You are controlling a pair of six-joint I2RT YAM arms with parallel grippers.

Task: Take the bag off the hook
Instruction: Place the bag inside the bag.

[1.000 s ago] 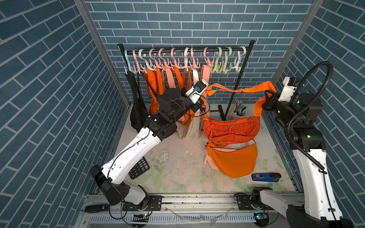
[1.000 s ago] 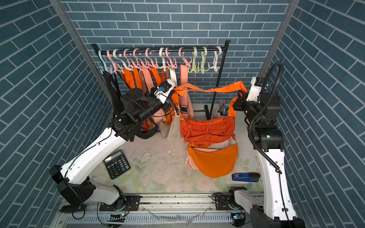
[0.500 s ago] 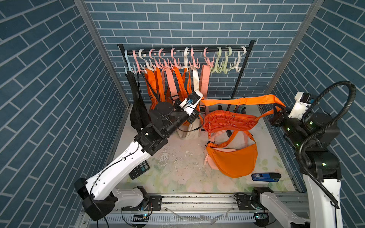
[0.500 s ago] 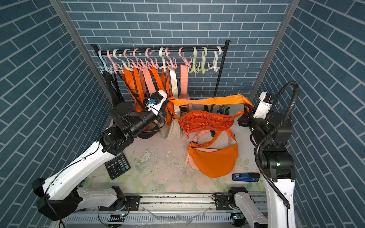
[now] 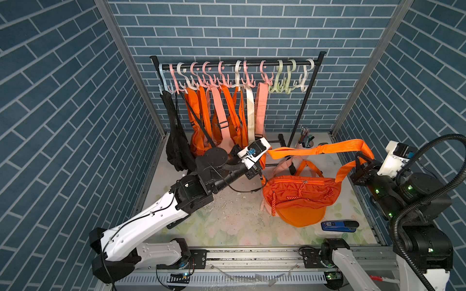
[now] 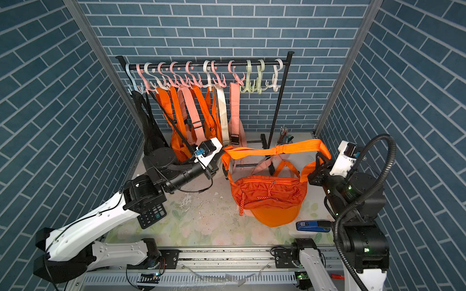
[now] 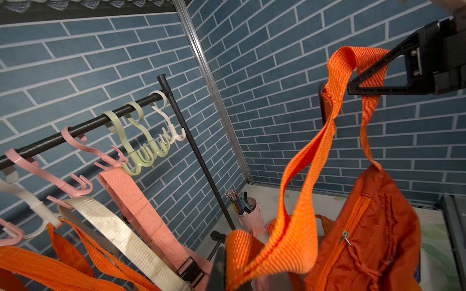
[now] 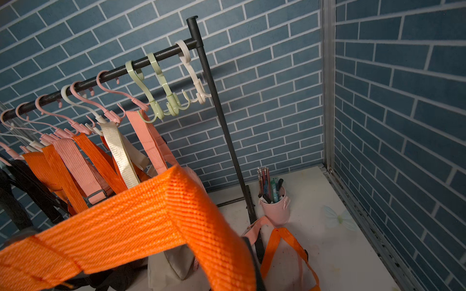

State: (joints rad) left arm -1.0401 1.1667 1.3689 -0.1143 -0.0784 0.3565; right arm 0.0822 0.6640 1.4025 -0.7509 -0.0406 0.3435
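Orange bag (image 5: pixel 297 194) | we hold its strap (image 5: pixel 315 150) clamped tight in left gripper (image 5: pixel 259 169) and right gripper (image 5: pixel 357 163) | risk, as we judge it: sagging strap could catch and tip pen cup (image 5: pixel 305 144)

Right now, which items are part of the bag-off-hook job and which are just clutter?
Job: orange bag, its strap pinched by left gripper and right gripper, hook rail.
Clutter: hanging bags, flat orange bag underneath, calculator, blue stapler, pen cup.
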